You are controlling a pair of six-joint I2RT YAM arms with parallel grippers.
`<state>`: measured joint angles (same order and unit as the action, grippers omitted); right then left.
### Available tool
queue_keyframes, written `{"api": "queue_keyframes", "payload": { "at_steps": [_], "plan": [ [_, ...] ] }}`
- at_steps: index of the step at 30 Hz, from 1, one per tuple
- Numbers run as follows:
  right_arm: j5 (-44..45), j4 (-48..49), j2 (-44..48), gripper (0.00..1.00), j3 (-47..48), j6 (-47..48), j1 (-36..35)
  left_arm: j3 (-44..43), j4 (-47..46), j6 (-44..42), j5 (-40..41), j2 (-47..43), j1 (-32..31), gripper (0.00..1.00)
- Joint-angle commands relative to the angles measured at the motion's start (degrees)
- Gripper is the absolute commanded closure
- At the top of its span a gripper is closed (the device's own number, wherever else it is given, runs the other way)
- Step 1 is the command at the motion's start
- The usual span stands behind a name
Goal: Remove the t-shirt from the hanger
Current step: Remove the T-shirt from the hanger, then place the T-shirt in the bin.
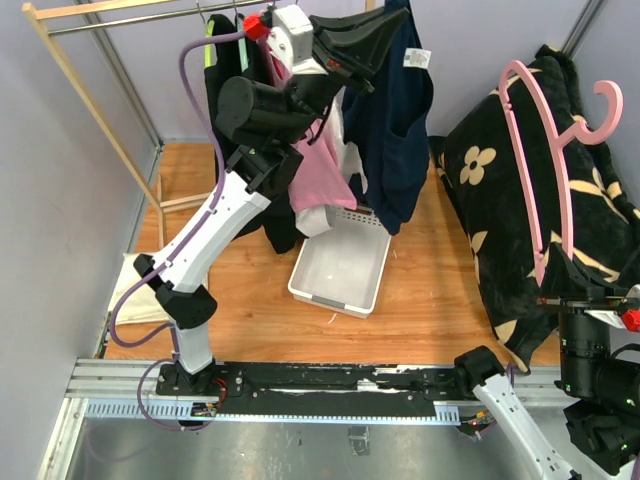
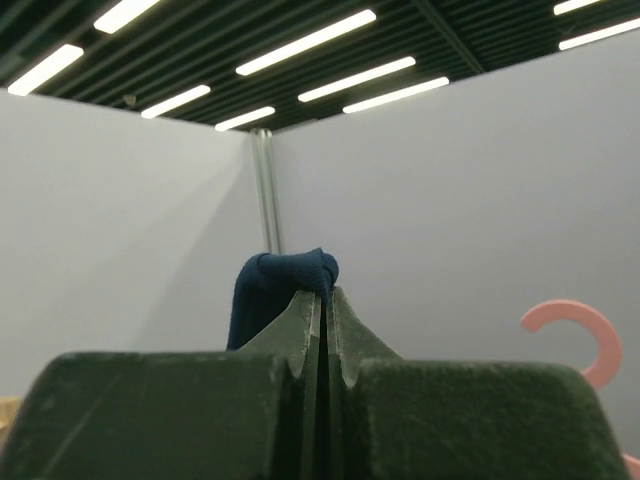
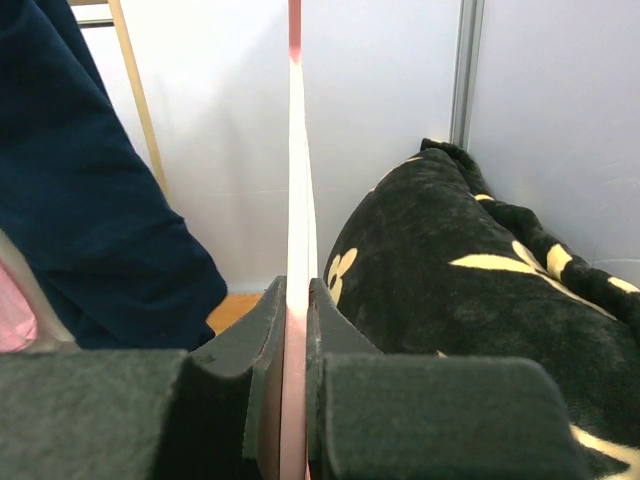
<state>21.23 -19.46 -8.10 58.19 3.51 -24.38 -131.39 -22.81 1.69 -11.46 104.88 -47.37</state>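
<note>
- The separation itself is judged to be done: the pink hanger (image 1: pixel 533 180) is seen bare, and no cloth is draped on it.
- The navy t-shirt (image 1: pixel 390 130) is held up in the air toward the far edge of the table, about midway along it. Its lower hem is hung just above the far rim of the white basket (image 1: pixel 335 303).
- The left gripper (image 2: pixel 322 300) is raised high beside the rack rail (image 1: pixel 130 18). Its jaws are pressed fully together, and a bunched fold of the t-shirt is pinched at their tips, as shown in the left wrist view.
- The rest of the t-shirt is left dangling freely below the jaws, beside a pink garment (image 1: pixel 320 170) hung on the rack.
- The right gripper (image 3: pixel 296 300) is held well above the table at its right edge. Its jaws are closed almost completely on a thin bar of the hanger, which is stood upright between them.
- The hanger is held well apart from the t-shirt, in front of a black flowered cloth (image 1: pixel 500 200) at the right side.
- What is left is judged to be only the putting down: the t-shirt could be released, probably into the basket beneath it, and the hanger set aside.
- Whether the basket is the intended place cannot be told from the views.
</note>
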Motion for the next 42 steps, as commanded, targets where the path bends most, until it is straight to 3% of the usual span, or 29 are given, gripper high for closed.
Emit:
{"api": "queue_keyframes", "payload": {
  "at_steps": [1, 8, 15, 24, 34, 42],
  "plan": [
    [0.58, 3.73, -0.38, 0.99, -0.52, 0.43, -0.47, -4.27, -5.44, -2.82, -0.01, -2.76, -0.08, 1.00],
    [-0.24, 4.08, -0.89, 0.99, -0.80, 0.21, -0.43, -0.31, -8.85, -3.79, 0.22, -7.33, -0.07, 1.00],
    [-0.92, 4.08, -0.85, 0.99, -0.93, -0.41, -0.42, 0.27, -5.80, -6.82, 1.77, -9.83, -0.08, 1.00],
    [-1.55, 3.53, -0.60, 0.99, -1.75, -1.22, -0.46, 17.20, -3.95, -11.37, 7.03, -16.36, -0.04, 1.00],
    [-1.14, 3.86, -0.60, 0.99, -3.03, -1.09, -0.45, 15.63, 0.17, -15.12, 10.04, -12.88, -0.08, 0.99],
    [-1.26, 4.83, -1.04, 0.99, -4.23, -1.09, -0.47, 25.64, 0.19, -12.34, 10.05, -17.80, -0.08, 1.00]
  ]
}}
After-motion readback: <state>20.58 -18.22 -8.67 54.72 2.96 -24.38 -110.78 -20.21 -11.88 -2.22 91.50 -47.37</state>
